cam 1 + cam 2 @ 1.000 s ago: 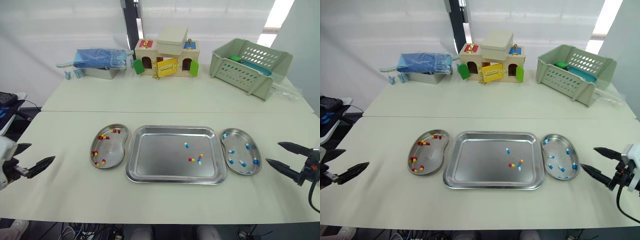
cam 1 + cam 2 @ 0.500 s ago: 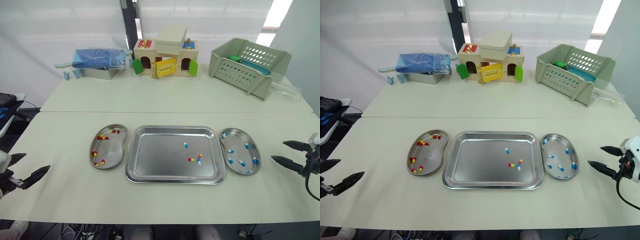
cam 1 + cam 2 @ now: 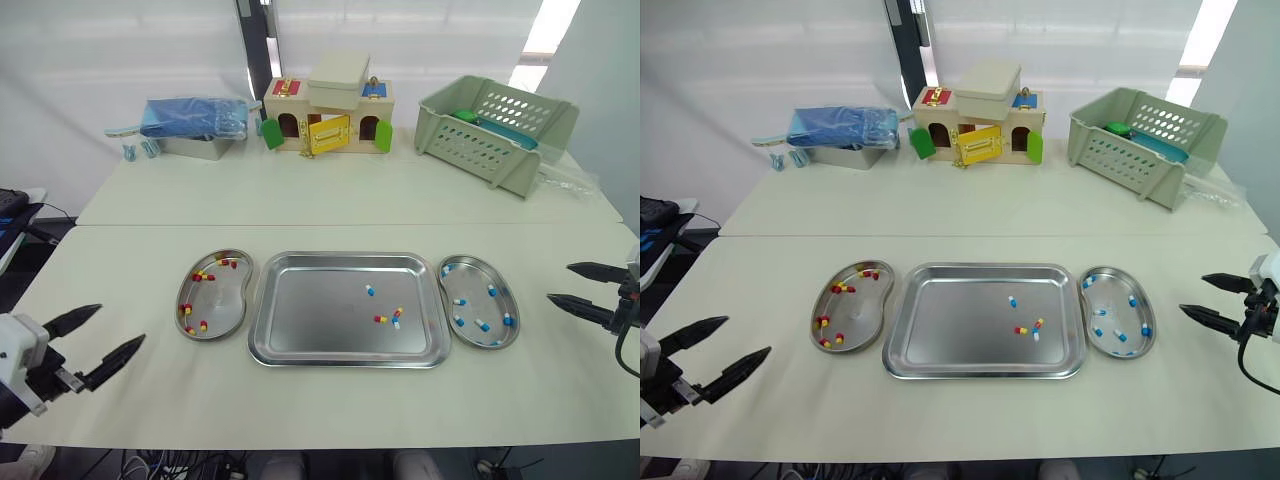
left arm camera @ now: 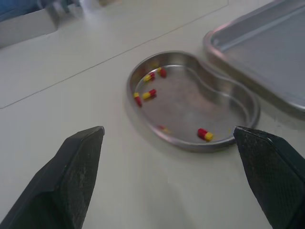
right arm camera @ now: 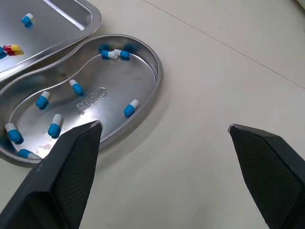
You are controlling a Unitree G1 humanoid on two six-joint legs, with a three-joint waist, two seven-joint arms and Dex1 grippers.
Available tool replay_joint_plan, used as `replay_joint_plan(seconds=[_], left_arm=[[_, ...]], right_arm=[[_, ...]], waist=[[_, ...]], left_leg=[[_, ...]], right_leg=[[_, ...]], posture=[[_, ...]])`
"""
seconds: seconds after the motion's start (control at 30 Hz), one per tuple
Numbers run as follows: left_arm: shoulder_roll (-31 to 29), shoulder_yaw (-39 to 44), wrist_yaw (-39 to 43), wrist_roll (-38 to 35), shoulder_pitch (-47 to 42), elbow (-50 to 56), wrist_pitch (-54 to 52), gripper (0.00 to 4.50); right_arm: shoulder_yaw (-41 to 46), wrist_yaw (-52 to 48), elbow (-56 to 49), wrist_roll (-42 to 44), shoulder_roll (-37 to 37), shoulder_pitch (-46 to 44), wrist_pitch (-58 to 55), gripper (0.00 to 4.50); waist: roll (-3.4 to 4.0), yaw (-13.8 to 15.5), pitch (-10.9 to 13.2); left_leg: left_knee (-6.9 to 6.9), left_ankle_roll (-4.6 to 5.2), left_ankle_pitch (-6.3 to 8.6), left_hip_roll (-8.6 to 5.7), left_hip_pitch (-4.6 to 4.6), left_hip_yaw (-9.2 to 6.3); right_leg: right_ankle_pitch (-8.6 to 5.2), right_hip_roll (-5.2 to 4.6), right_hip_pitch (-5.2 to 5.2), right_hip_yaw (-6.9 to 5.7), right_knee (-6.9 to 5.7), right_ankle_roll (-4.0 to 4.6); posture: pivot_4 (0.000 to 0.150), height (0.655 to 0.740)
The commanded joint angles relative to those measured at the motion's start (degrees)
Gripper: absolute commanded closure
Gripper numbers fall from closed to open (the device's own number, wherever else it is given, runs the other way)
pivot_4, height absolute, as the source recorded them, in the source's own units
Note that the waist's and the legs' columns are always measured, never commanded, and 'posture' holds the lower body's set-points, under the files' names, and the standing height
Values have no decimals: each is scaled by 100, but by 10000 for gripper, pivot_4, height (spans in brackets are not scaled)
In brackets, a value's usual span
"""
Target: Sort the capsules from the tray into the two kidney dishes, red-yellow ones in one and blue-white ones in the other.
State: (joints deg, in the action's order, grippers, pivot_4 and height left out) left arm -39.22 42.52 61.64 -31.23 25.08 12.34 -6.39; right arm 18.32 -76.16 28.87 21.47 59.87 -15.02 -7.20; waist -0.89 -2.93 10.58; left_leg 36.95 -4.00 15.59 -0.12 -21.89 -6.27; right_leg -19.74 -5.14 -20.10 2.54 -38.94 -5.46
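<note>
left gripper [image 3: 120, 323] and right gripper [image 3: 560, 282] hold fingers apart and empty, capsules [image 3: 383, 319] lying in the tray [image 3: 345, 358]

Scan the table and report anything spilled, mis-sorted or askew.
Nothing is spilled or mis-sorted: the left kidney dish holds only red-yellow capsules, the right kidney dish only blue-white ones. Four capsules lie unsorted in the tray. The green basket at the back sits askew.

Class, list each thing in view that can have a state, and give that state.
Rectangular steel tray: a few capsules left inside.
Left steel kidney dish: holds red-yellow capsules.
Right steel kidney dish: holds blue-white capsules.
Left gripper: fingers open, empty.
Right gripper: fingers open, empty.
</note>
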Motion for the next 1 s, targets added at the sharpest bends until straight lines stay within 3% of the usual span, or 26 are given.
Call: replay_joint_plan(seconds=[0.03,0.2,0.33,0.5,0.6,0.73,1.0], left_arm=[[549,-297,142,-360,582,1078,216,82],[1526,-1101,451,-384,1253,1702,1018,82],[2203,-1793,1147,-204,1480,1267,2299,82],[2523,-2175,1593,-244,1387,520,3401,82],[2556,-2291,1645,-351,1315,250,3714,82],[2585,-2474,1650,-508,1213,76,3946,82],[2534,-2675,1399,-612,1242,190,4139,82]], right_arm=[[-5,-157,-505,119,230,-44,-382,0],[-111,-211,-1518,329,332,-51,-1205,0],[-406,12,-3071,712,356,-281,-2189,0],[-1317,525,-4381,826,209,-1069,-3367,0],[-1917,1081,-4597,560,-88,-1618,-3916,0],[-2755,1928,-4600,306,-1144,-2356,-4490,0],[-3697,2854,-4475,-299,-2270,-2730,-4956,0]], waist=[[6,5,-3],[8,11,-4],[12,19,-6],[16,62,-9],[9,99,-8],[4,91,-9],[4,115,-9]], left_leg=[[0,0,0,-1,0,3],[2,0,0,-1,3,5],[2,0,0,-3,1,5],[2,0,1,-3,-1,0],[3,0,1,-4,-4,-2],[3,0,1,-4,-6,-6],[3,0,0,-7,-21,-15]], right_leg=[[0,-2,1,2,2,0],[0,-2,5,3,0,0],[0,-2,6,1,6,0],[0,0,5,-4,6,0],[0,-1,4,-5,10,-1],[0,-1,-2,-5,7,-1],[0,-3,-15,-9,8,0]], posture=[[1500,7400],[1500,7400],[1500,7400],[1500,7400],[1500,7400],[1500,7400],[1500,7400]])
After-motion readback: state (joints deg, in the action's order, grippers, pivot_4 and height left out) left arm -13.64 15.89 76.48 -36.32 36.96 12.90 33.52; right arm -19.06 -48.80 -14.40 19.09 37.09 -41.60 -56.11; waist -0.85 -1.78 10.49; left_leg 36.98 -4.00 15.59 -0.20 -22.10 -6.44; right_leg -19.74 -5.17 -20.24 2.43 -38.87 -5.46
